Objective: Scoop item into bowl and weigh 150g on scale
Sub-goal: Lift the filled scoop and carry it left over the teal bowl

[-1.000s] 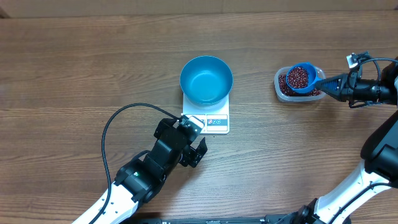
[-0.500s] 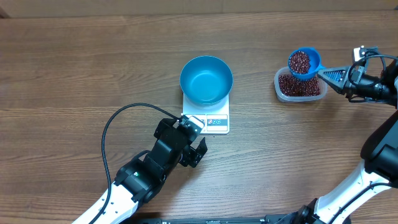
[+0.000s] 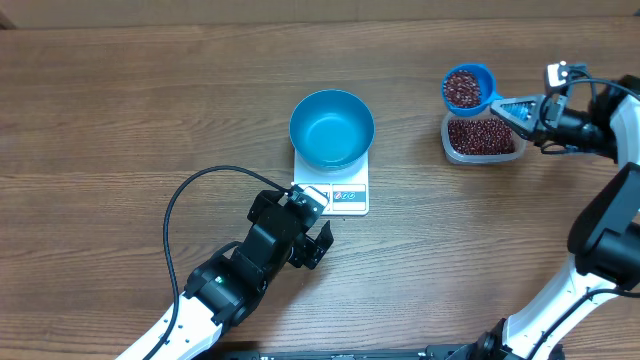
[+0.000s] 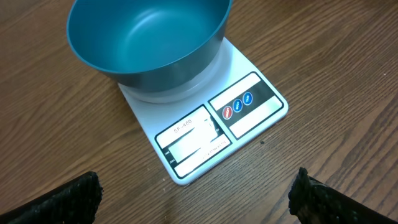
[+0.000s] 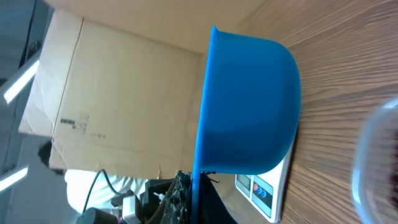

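Note:
The teal-blue bowl (image 3: 332,128) stands on the white scale (image 3: 345,197) and holds nothing. Dark red-brown beans (image 3: 481,134) fill a clear tub. My right gripper (image 3: 522,110) is shut on the handle of a small blue scoop (image 3: 468,87) heaped with beans, held above the table just beyond the tub's far left corner. In the right wrist view the scoop (image 5: 249,106) fills the middle, seen from the side, its handle between my jaws (image 5: 199,196). My left gripper (image 3: 318,222) stands open just in front of the scale (image 4: 214,124), holding nothing, bowl (image 4: 146,37) ahead.
The clear plastic tub (image 3: 447,140) sits on the wooden table right of the scale. A black cable (image 3: 190,190) loops from the left arm over the table. A cardboard wall (image 5: 124,93) shows beyond the table in the right wrist view.
My right gripper has lifted the loaded scoop out of the tub and carried it away and leftward, to beyond the tub's far left corner. The left arm has not moved.

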### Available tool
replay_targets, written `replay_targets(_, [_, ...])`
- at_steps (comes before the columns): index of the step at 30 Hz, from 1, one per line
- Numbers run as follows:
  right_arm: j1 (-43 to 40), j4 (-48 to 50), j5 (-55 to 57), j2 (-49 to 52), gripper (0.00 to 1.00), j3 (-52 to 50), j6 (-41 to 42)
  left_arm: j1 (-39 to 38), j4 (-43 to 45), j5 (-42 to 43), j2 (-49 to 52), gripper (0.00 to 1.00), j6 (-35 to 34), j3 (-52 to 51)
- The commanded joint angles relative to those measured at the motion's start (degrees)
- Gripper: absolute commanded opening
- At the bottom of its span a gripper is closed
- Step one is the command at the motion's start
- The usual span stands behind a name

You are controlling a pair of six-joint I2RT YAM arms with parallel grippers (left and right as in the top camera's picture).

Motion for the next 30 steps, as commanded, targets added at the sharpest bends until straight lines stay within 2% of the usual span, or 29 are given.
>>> replay_targets(1, [3.3, -0.1, -5.5, 0.1, 0.04, 3.2, -0.9, 0.3, 0.1, -0.6, -0.4, 1.0, 0.7, -0.3])
replay_targets(17, [19.0, 0.4, -7.0, 0.1, 0.04, 5.0, -0.4, 0.3, 0.1, -0.6, -0.4, 1.0, 0.7, -0.3])
replay_targets(23, [22.6, 0.6, -6.7, 0.1, 0.04, 10.5, 3.4, 0.3, 0.1, -0.5, -0.4, 1.0, 0.7, -0.3])
replay_targets(27, [24.0, 6.9, -4.2, 0.1, 0.04, 16.7, 15.6, 0.3, 0.1, -0.6, -0.4, 1.0, 0.7, -0.3])
replay_targets(30, [24.9, 14.5, 3.0, 0.1, 0.04, 20.1, 30.0, 0.3, 0.1, -0.5, -0.4, 1.0, 0.7, -0.3])
